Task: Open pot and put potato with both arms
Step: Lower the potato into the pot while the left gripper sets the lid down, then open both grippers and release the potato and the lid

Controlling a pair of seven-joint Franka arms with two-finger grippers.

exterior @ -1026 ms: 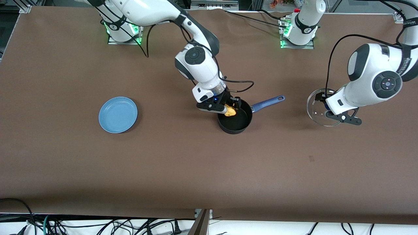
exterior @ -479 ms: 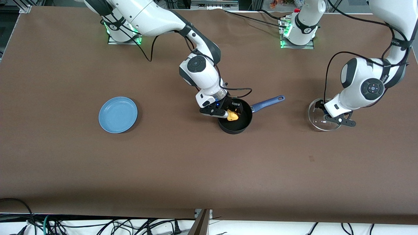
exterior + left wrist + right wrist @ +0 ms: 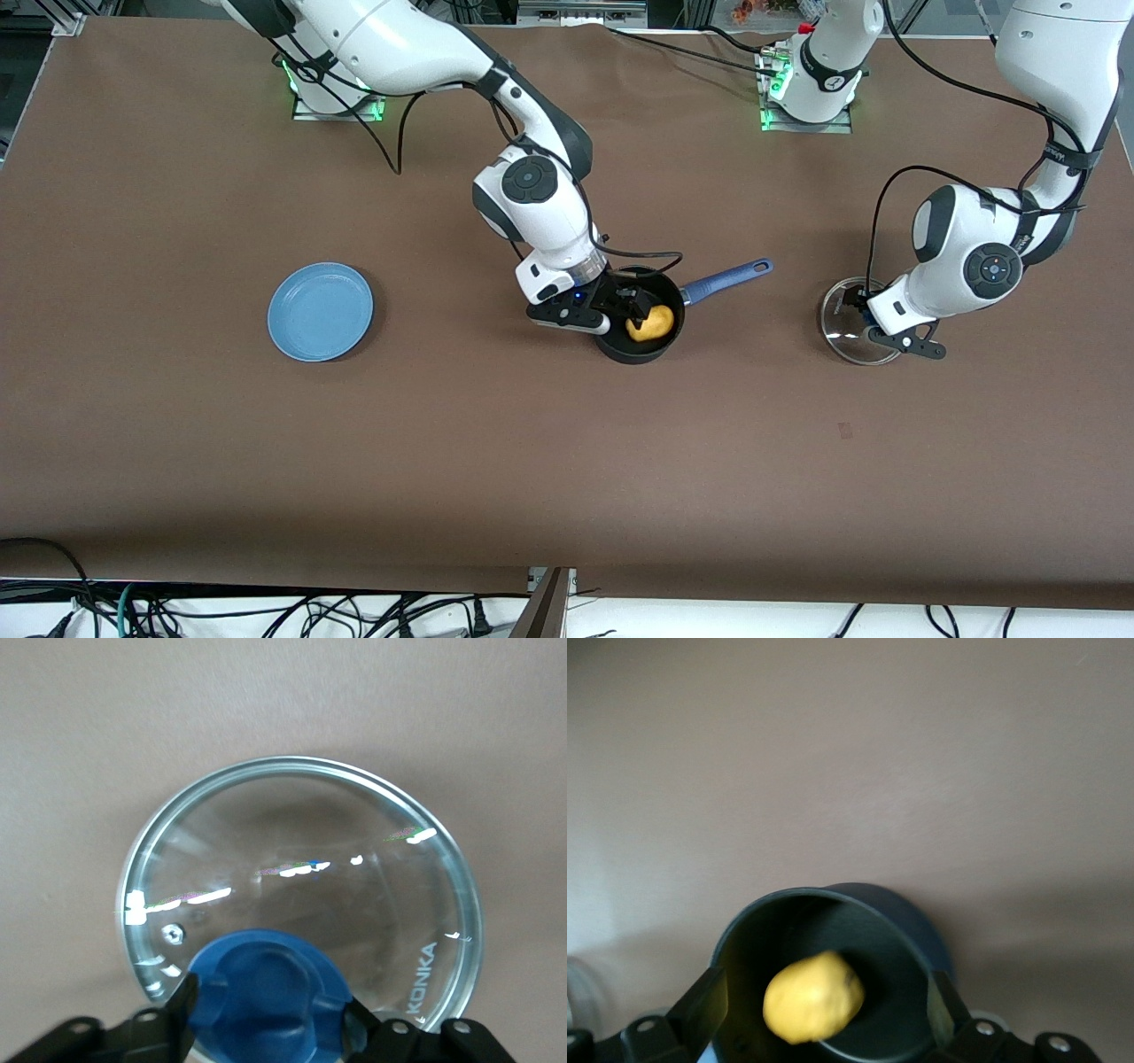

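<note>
The black pot (image 3: 640, 353) with its blue handle (image 3: 726, 276) stands open mid-table. The yellow potato (image 3: 649, 324) is inside it, free of the fingers. My right gripper (image 3: 620, 312) is open just above the pot's rim; in the right wrist view its fingers (image 3: 704, 1005) stand wide on either side of the potato (image 3: 813, 997) and the pot (image 3: 833, 896). My left gripper (image 3: 873, 319) is opening around the blue knob (image 3: 270, 992) of the glass lid (image 3: 301, 877). It is letting go of the lid (image 3: 842, 337) on the table toward the left arm's end.
A flat blue plate (image 3: 321, 311) lies on the brown table toward the right arm's end. A cable loops from the right wrist just above the pot. Both arm bases stand along the table's edge farthest from the front camera.
My right gripper has opened and the potato has dropped from its fingers into the pot. My left gripper has carried the lid lower and slightly toward the pot.
</note>
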